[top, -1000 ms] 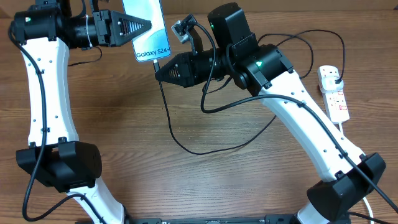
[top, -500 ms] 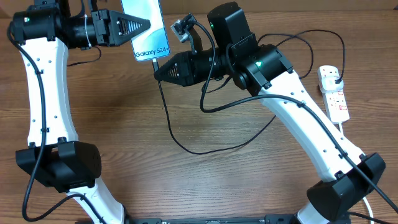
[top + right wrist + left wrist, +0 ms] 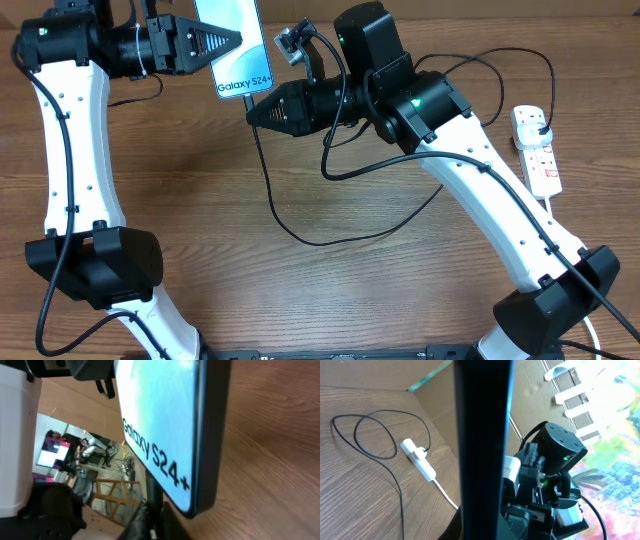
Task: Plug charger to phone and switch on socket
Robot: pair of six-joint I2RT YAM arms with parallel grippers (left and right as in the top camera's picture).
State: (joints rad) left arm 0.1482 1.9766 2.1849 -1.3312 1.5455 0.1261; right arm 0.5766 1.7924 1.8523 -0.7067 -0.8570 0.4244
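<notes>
**Overhead.** The left gripper (image 3: pixel 232 41) is clenched on the black-edged rectangular phone (image 3: pixel 243 70), whose light blue screen with "Galaxy" lettering faces up. It holds the phone near the far edge of the brown wooden table (image 3: pixel 200 250), left of centre. The right gripper (image 3: pixel 256 112) has its tip at the phone's near end. From there the thin black looped charger (image 3: pixel 320 246) trails across the table to the white oblong socket (image 3: pixel 540 155) with red switches, which lies at the right edge. A white plug appears to sit in the socket.

**Left wrist.** The phone (image 3: pixel 482 450) shows edge-on as a dark bar, and this gripper's own fingers are hidden. The socket (image 3: pixel 417 457) and the charger (image 3: pixel 401 500) lie well apart from the phone.

**Right wrist.** The charger's connector (image 3: pixel 152 500) meets the lower end of the phone (image 3: pixel 160 425). I cannot tell whether it is fully seated, or whether the right claw is pinching it or slack.

**Judgement.** The step in hand is mating the connector to the phone. The next move calls for the right claw to let go of the connector while the left grip braces the phone. After that the right arm should go to the socket switch, which is not yet pressed.
</notes>
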